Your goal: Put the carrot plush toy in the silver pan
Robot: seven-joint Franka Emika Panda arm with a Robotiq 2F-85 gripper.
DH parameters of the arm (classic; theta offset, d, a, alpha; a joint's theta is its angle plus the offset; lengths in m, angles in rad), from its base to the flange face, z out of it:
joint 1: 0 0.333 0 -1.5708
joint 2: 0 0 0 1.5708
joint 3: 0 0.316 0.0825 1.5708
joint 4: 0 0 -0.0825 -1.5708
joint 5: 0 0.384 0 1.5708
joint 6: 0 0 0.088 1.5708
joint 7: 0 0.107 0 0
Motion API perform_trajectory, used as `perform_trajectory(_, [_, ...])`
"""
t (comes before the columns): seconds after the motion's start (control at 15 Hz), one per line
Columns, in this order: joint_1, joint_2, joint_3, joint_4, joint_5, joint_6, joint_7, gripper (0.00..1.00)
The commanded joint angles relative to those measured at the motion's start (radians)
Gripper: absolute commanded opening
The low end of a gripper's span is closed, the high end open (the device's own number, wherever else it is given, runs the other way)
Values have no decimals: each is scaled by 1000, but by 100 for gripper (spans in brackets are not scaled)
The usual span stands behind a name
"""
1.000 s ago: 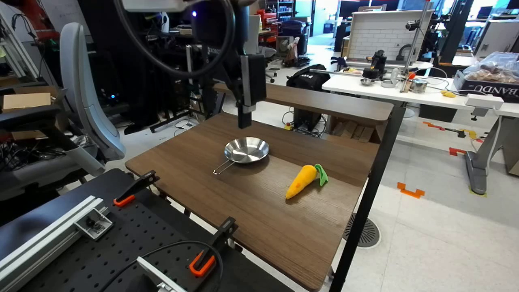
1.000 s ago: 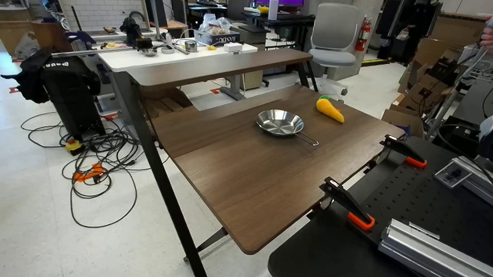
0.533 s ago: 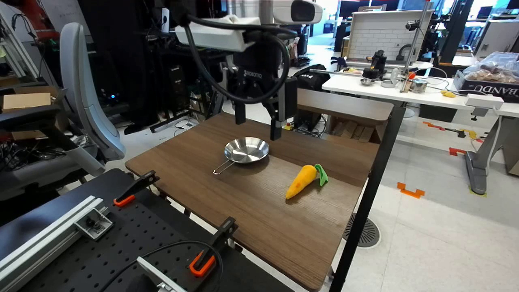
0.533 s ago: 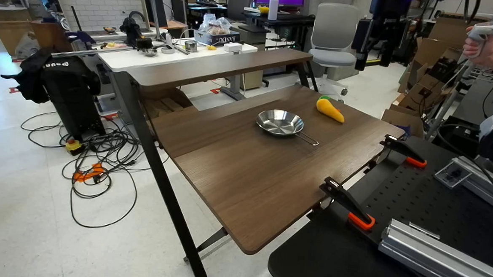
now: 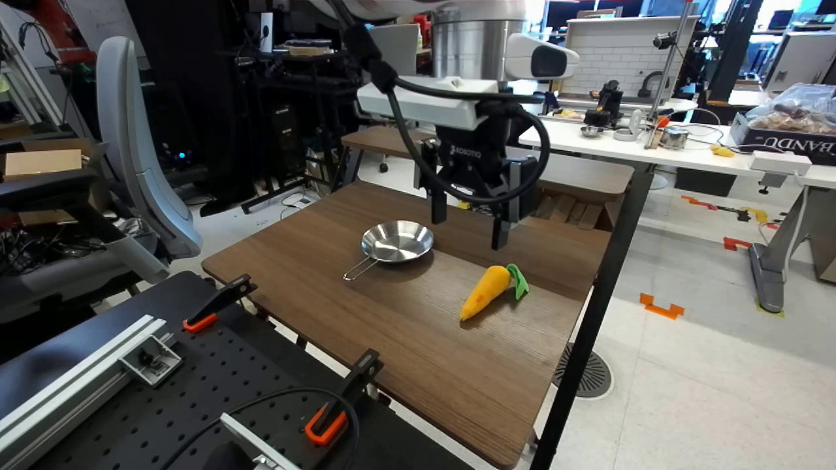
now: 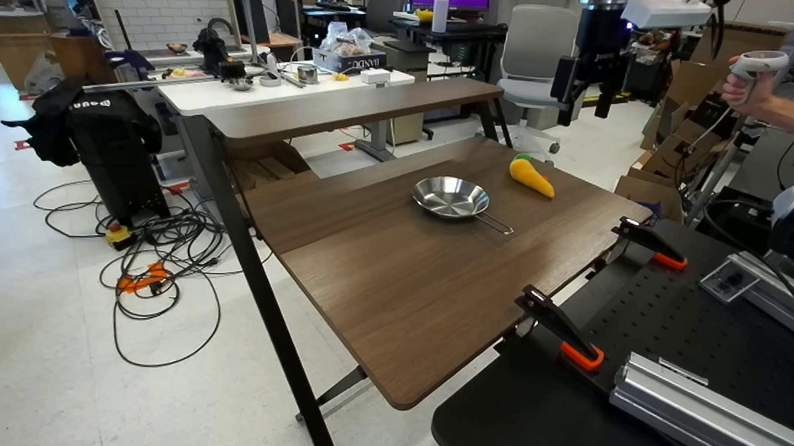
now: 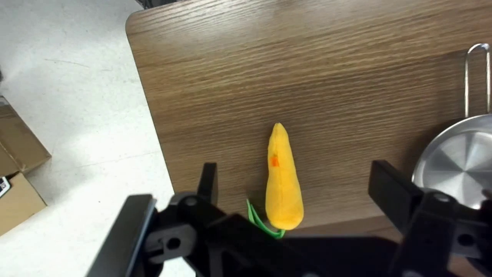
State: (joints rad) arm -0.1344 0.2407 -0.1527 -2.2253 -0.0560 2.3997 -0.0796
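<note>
Step in hand, judging by the layout, is prob. lining up for the grasp; no grip yet. Gripper (image 5: pixel 469 230) is hovering over the table (image 5: pixel 418 352), fingers (image 7: pixel 390 192) standing wide apart & holding nothing. The carrot plush toy (image 7: pixel 283 188) is lying on the table, showing btwn the fingers in the lower middle of the wrist view, tip pointing up-frame. In an exterior view the toy (image 5: pixel 486 292) is lying right of ctr., green tuft (image 5: pixel 520 284) pointing upper right, w/ the gripper hanging higher in the frame; exact height isn't reading clearly.

Next move is prob. calling for lowering, w/ a small shift so the fingers are straddling the thick part, then squeezing across the width. Soft stuff, so it's likely giving a bit under pressure. After that, prob. carrying it left in that view to the silver pan (image 5: pixel 397 241).

Containers: the pan is sitting flat, hollow side up, not touching the toy; nothing's lying inside. In the wrist view it's running off the right edge, partly behind a finger. Upper right, bkgd.: a dark box (image 5: pixel 793 145) is holding clear plastic bags (image 5: pixel 793 98); a metal can (image 5: pixel 674 138) is standing on the white table (image 5: pixel 562 138), contents can't tell.
</note>
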Motion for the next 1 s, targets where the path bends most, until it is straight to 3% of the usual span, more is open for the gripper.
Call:
perform_trajectory(0.0, [-22, 98, 0, 86, -14, 47, -28, 100])
perform_trajectory(0.93, [-3, 381, 33, 270, -22, 143, -11, 100])
